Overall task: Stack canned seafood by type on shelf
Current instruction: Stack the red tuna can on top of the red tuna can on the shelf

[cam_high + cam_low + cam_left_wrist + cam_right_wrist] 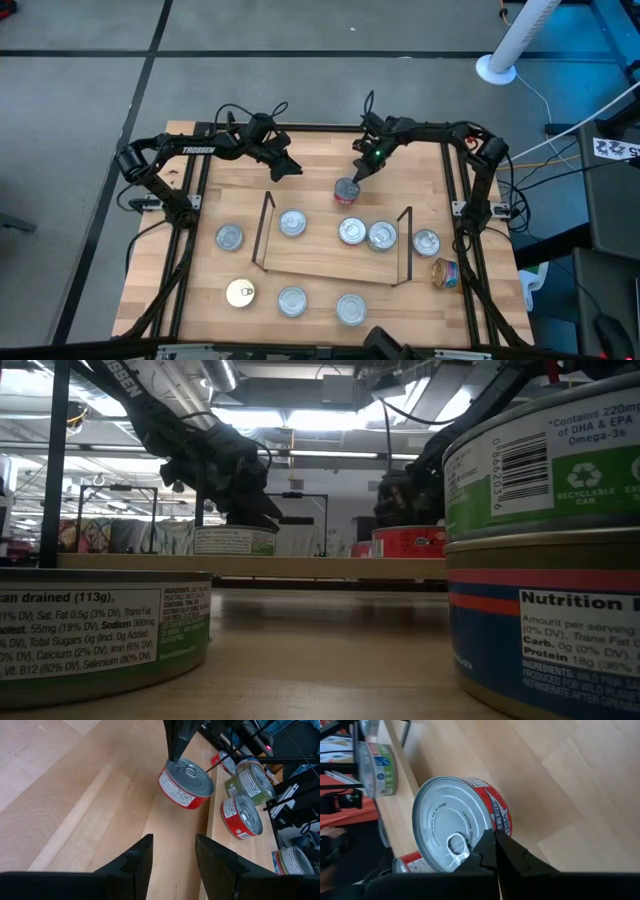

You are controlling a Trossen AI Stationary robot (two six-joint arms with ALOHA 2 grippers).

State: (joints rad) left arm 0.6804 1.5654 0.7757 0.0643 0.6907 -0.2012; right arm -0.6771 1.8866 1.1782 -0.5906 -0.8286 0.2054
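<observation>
Right jaws (496, 851), fully closed, hold up the red-labelled tin (457, 822), seemingly to carry it toward the shelf (335, 262). Left jaws (173, 857) wait half-open, empty, tin ahead.

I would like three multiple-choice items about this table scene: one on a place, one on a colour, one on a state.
1. The right gripper is at:
A. a red-labelled tin behind the shelf
B. the gold-topped tin
C. the table's front edge

2. The side label of that tin is:
A. blue
B. red
C. yellow

3. The left gripper is:
A. shut on a tin
B. open, holding nothing
C. out of view

Answers: 1 A, the high view shows it there. 2 B, both wrist views show red. 3 B, its fingers stand apart over bare wood.
</observation>
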